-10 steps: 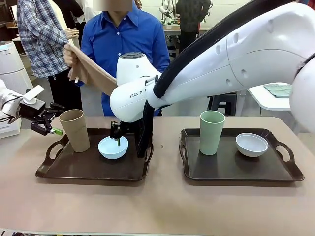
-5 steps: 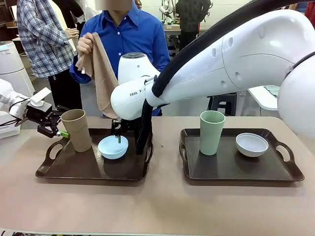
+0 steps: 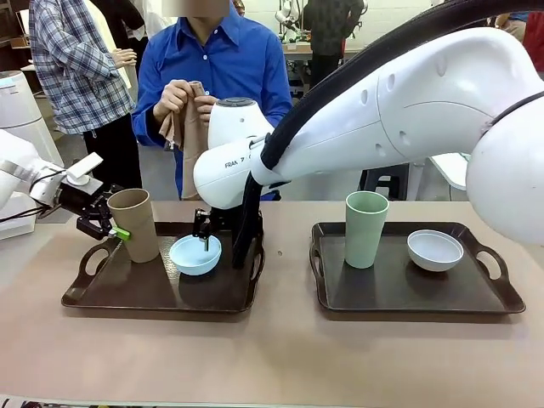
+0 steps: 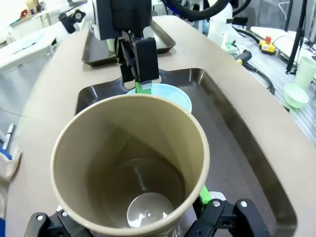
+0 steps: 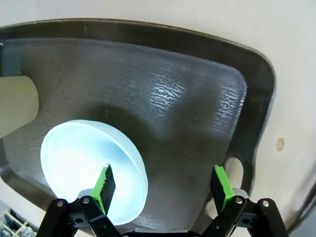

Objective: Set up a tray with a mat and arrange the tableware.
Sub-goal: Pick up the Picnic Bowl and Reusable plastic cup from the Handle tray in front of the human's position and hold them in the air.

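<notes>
A tan cup (image 3: 136, 223) and a light blue bowl (image 3: 195, 253) stand on the left dark tray (image 3: 127, 297). My left gripper (image 3: 106, 223) is open at the cup's left side. In the left wrist view the tan cup (image 4: 131, 163) sits between its fingers (image 4: 205, 195). My right gripper (image 3: 204, 231) hangs open over the bowl. Its pads (image 5: 104, 182) straddle the rim of the light blue bowl (image 5: 84, 163), one inside and one outside. A pale green cup (image 3: 365, 228) and a white bowl (image 3: 434, 249) stand on the right tray (image 3: 501, 297). The person holds a tan mat (image 3: 189, 127) at chest height.
My right arm (image 3: 382, 110) reaches across the middle of the table, high over the right tray. A white appliance (image 3: 19, 119) stands at the far left. Another person stands behind the table at the left. Bare tabletop (image 3: 280, 357) lies in front of both trays.
My left gripper has moved right, up to the tan cup. The person has gathered the hanging mat up to the chest with both hands. My right gripper stays over the blue bowl.
</notes>
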`<action>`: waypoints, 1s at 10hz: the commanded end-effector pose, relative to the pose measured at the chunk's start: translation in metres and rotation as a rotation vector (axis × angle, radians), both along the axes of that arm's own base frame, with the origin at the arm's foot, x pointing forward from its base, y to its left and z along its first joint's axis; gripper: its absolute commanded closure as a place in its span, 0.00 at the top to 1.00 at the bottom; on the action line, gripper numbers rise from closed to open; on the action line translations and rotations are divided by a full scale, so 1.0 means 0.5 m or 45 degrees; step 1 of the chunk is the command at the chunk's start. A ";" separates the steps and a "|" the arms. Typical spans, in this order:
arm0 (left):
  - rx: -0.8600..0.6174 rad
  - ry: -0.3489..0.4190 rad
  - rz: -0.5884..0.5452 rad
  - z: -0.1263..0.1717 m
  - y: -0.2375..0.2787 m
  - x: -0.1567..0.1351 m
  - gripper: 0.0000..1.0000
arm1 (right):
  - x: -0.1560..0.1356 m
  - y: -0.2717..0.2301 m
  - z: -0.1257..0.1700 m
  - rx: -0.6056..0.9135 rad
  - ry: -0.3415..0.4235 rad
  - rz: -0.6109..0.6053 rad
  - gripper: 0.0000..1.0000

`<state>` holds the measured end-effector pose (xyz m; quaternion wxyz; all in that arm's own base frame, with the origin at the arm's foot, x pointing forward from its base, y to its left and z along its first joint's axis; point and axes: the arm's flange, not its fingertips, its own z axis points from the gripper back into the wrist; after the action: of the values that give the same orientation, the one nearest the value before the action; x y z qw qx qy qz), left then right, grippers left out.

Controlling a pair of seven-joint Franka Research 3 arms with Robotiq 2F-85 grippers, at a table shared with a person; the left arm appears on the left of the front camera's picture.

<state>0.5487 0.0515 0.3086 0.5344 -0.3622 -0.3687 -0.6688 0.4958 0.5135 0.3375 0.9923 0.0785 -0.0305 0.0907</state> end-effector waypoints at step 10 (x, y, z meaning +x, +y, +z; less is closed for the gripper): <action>0.048 0.071 0.027 0.013 0.006 -0.005 0.33 | 0.002 -0.008 -0.001 -0.006 -0.016 0.109 0.00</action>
<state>0.5472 0.0530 0.3093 0.5497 -0.3694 -0.3551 -0.6597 0.4996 0.5151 0.3345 0.9874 0.0855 -0.0277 0.1303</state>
